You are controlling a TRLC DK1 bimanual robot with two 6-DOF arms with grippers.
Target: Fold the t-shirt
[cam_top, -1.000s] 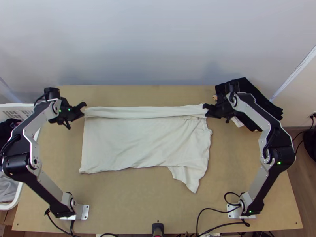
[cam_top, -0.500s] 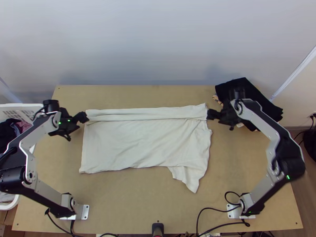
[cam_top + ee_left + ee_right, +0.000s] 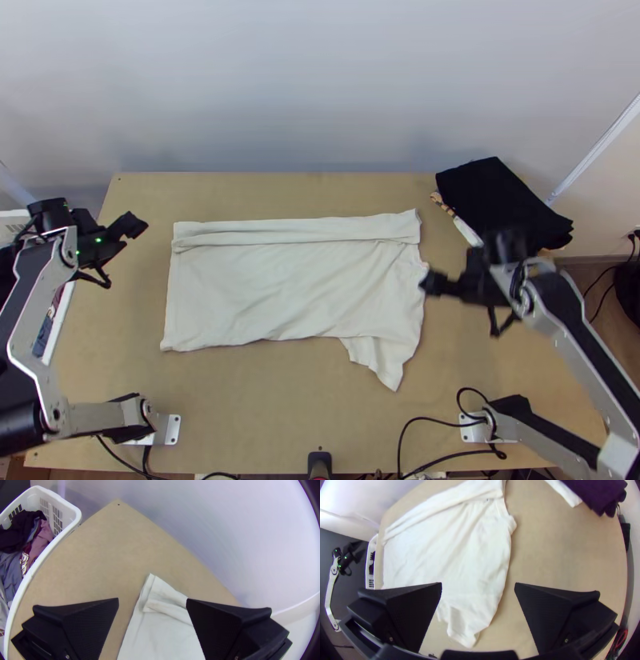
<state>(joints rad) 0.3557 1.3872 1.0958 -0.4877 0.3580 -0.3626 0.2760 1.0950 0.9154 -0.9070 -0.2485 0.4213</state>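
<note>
While the left wide-fingered black gripper (image 3: 152, 599) and the right wide-fingered black gripper (image 3: 478, 583) stand released, holding nothing, the white cloth t-shirt (image 3: 292, 288) lies mid-table, its long axis running from left arm's side to right. The right gripper is nearer, just beside its end; the left probably must come inward first.

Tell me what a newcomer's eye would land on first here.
Probably the white shirt, across the middle of the table, its far edge folded over. Then the left gripper and right gripper, both open, one at each side of it. After those, the dark cloth at the far right corner.
</note>
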